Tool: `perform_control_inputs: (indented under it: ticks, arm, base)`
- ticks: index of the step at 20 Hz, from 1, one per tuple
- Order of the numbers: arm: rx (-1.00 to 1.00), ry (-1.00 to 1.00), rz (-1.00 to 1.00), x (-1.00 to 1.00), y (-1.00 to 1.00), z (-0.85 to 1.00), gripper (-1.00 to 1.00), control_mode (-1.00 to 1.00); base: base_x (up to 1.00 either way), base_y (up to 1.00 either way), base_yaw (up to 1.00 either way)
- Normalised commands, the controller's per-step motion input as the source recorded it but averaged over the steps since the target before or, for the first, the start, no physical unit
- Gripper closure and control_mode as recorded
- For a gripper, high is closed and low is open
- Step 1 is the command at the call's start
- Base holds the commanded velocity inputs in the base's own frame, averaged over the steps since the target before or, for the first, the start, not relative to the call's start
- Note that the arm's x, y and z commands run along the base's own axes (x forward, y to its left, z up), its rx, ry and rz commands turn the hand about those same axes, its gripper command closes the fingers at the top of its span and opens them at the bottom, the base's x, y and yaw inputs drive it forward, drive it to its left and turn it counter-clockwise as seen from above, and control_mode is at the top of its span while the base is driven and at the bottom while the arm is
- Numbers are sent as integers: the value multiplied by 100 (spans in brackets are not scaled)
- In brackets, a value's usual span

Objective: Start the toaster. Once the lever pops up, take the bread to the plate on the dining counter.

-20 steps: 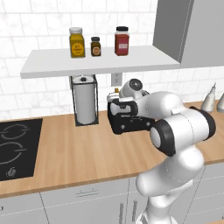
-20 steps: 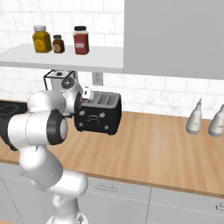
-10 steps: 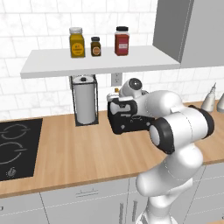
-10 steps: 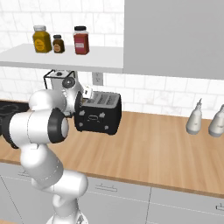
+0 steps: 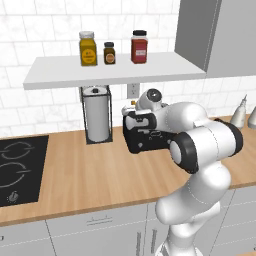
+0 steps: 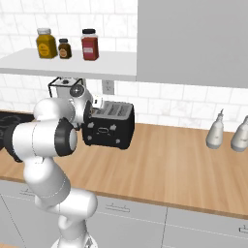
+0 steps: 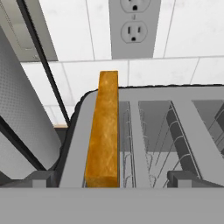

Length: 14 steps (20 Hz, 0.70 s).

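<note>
The paper-towel roll (image 7: 22, 118) is being seen at left, just beside the toaster (image 6: 109, 127). The bread (image 7: 103, 131) is being seen edge-up in the leftmost slot, crust projecting above the rim. The gripper (image 5: 134, 118) is being kept above the toaster, jaws spread wide, nothing being held. Against the preceding pictures a slight shift of the arm is being registered; the bread is probably about to be gripped.

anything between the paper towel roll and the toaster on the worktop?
Nothing: the left base view shows bare wood between the paper towel roll and the toaster; a wall outlet sits above that gap.
</note>
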Motion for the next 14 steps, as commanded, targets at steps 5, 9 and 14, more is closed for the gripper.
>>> perform_control_inputs:
  ticks: [5, 9, 14]
  arm:
    - [0, 0, 0, 0, 0, 0, 100, -100]
    - [0, 0, 0, 0, 0, 0, 100, -100]
    - [0, 0, 0, 0, 0, 0, 100, -100]
  base:
    - [0, 0, 0]
    - [0, 0, 0]
    - [0, 0, 0]
